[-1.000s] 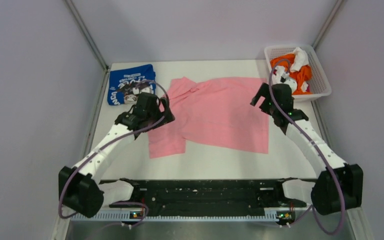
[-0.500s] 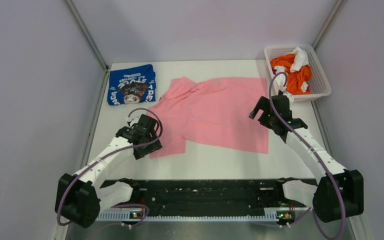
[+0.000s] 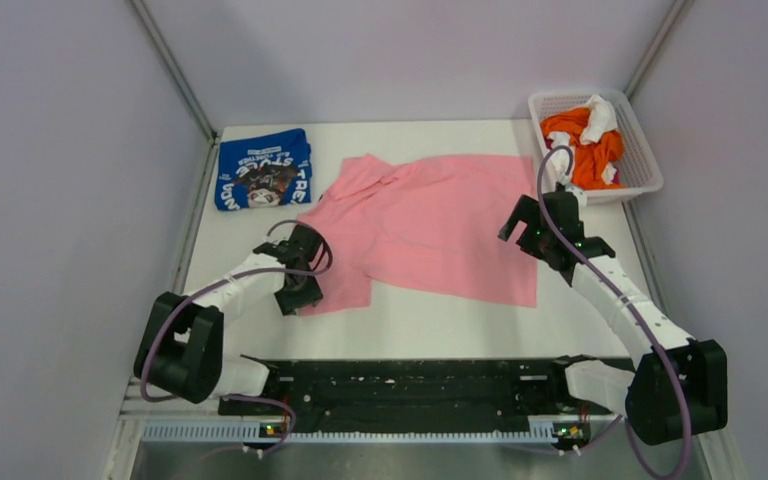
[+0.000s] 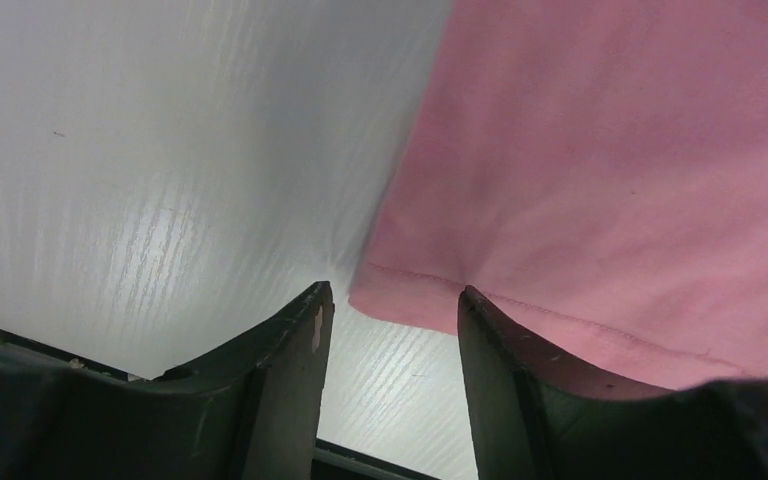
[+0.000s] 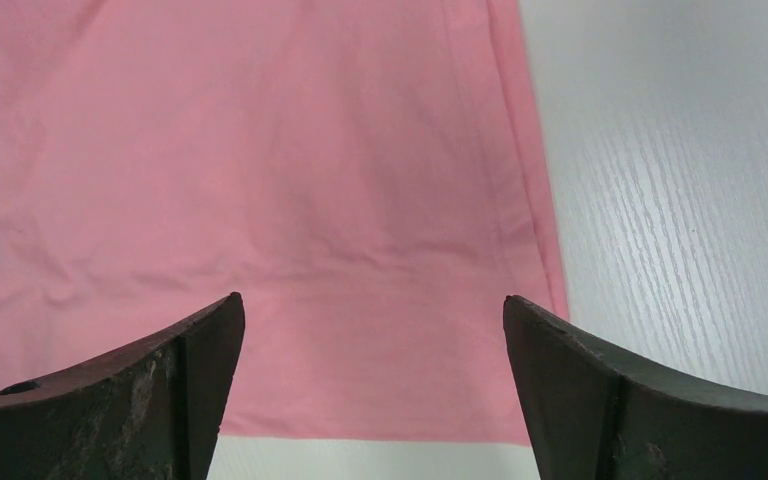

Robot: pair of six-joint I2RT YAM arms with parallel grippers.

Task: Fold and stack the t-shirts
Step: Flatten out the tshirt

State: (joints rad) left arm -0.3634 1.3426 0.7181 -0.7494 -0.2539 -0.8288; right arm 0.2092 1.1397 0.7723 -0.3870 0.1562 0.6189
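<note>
I see a plain pink t-shirt (image 3: 440, 215), a royal-blue t-shirt (image 3: 263, 168) lettered white, and a white lattice basket (image 3: 646, 160).

We get bright, even light with soft shadows; left wrist view has glare on the table (image 4: 160, 240) at 9 o'clock.

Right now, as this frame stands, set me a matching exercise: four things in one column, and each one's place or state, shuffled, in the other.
Things:
1. pink t-shirt
2. blue t-shirt
3. basket
4. left gripper

Places or states:
A. folded, at the far left corner
B. at the far right, holding orange and white cloth
C. spread out in the middle
D. open, at the near left corner of the pink t-shirt

Pairs: 1-C, 2-A, 3-B, 4-D
</note>
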